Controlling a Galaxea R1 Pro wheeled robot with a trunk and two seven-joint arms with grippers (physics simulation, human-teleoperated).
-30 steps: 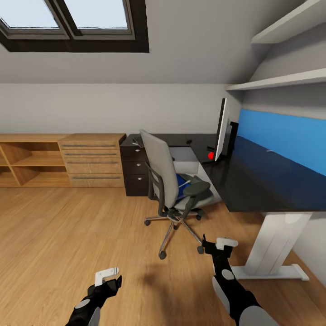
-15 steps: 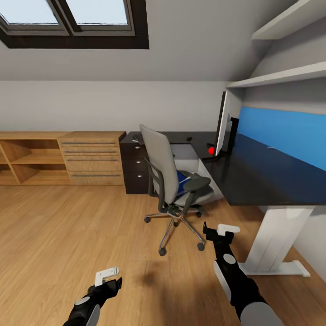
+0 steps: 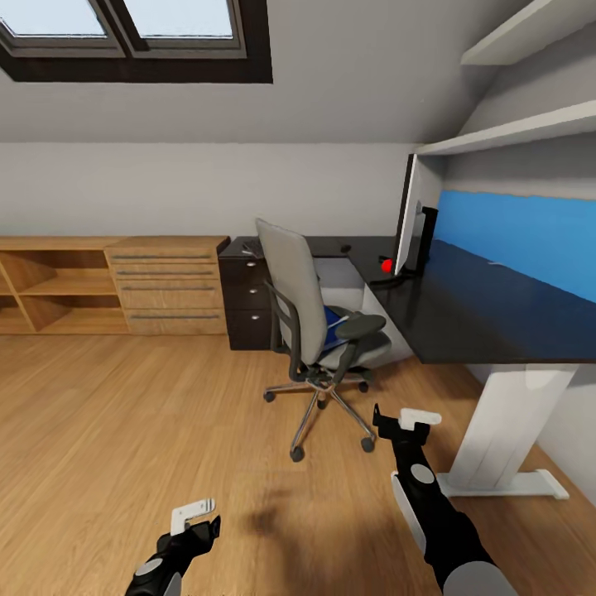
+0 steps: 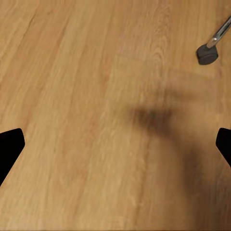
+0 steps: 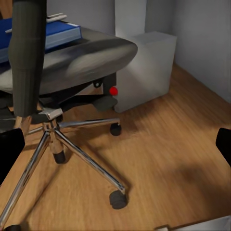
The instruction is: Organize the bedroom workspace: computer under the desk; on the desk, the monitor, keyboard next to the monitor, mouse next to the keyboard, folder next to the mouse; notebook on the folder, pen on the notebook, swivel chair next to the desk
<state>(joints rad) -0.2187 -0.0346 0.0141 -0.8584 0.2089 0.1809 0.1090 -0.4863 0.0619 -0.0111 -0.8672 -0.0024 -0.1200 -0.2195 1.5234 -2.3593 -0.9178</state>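
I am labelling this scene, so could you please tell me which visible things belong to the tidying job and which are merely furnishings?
Job:
grey upholstered swivel chair
bright blue flat folder on its seat
glossy black desk
wide flat monitor
light grey computer tower

Just there:
light-wood drawer chest
white wall shelves

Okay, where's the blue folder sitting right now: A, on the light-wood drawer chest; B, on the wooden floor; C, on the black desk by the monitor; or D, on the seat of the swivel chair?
D: the blue folder lies flat on the grey seat of the swivel chair, behind the armrest in the right wrist view.
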